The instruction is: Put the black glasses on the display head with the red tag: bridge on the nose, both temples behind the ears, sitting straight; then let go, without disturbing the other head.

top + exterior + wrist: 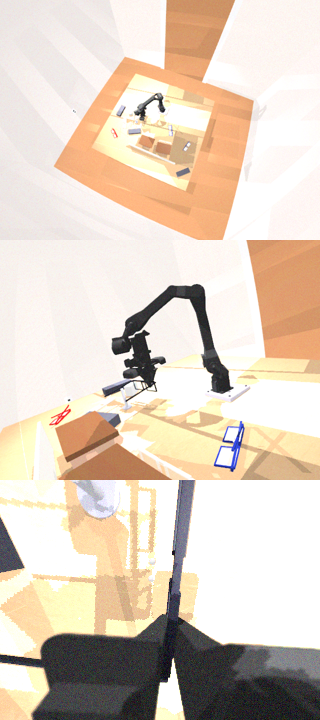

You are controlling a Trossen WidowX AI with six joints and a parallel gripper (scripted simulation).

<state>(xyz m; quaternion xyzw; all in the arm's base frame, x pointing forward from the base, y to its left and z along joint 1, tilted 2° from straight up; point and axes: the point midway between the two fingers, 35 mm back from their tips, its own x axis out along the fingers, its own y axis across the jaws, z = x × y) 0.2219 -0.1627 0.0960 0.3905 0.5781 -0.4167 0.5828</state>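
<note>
My gripper (150, 385) (168, 620) is shut on the black glasses (136, 394) (185, 520) at their front frame and holds them above the table. The lenses are near the fingers and the temples point away to the left in the exterior view. A pale post (124, 395) on a round base stands by the temples; whether they touch is unclear. Two brown-topped blocks with pinkish sides, one farther (146, 141) (86, 432) and one nearer (163, 148) (111, 464), stand apart from the gripper and may be the display heads. No red tag, nose or ears can be made out.
Blue glasses (233, 458) lie in front of the arm's base (222, 396). Red glasses (113, 133) (60, 416) lie at the far left. Dark cases (120, 110) (134, 131) (183, 172) lie around. A long pale panel (152, 154) (43, 454) stands to the left of the brown-topped blocks in the exterior view.
</note>
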